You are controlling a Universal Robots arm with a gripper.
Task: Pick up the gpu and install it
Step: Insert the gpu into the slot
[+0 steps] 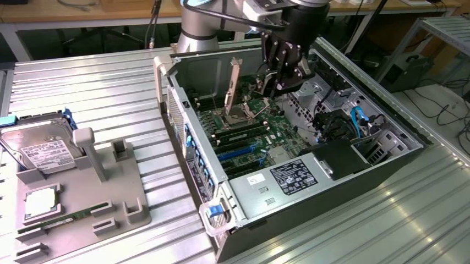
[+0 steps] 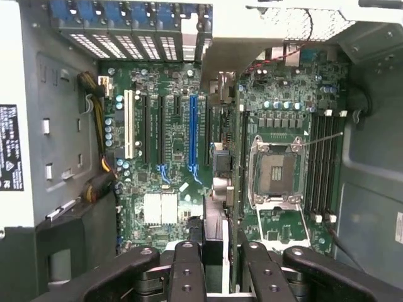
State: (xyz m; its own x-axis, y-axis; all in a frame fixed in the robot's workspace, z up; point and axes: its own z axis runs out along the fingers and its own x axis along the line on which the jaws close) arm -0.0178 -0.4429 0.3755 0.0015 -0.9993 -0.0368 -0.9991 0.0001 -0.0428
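Fingers (image 2: 187,270) of the gripper (image 2: 217,251) stand narrow, clamped on the gpu (image 2: 221,214). I see the card edge-on between them.

- PC case (image 1: 334,201): lying open on the ribbed table (image 1: 96,93), and the card hangs upright inside its far half.
- Motherboard (image 2: 146,182): the card is above it, not seated. It sits between the blue expansion slot (image 2: 194,132) and the CPU socket (image 2: 274,173).
- Bracket (image 1: 233,82): I read the pale strip as the card's bracket. It points to the exterior view's left, toward the rear wall with the blue latches (image 2: 94,9).

My read of the step is lining the card up over a slot. To do it well:
- Keep the card vertical and parallel to the slot's length.
- Keep the bracket end toward the rear openings.
- Keep the bottom edge level so both ends meet the slot together.
- Put no sideways load on the card, since the grip is on a thin board and could let it twist.
- Watch clearance to the socket frame beside it.

Pose: the arm (image 1: 202,27) comes in from the far side of the table. Its wrist is over the case and the gripper points straight down at the board.
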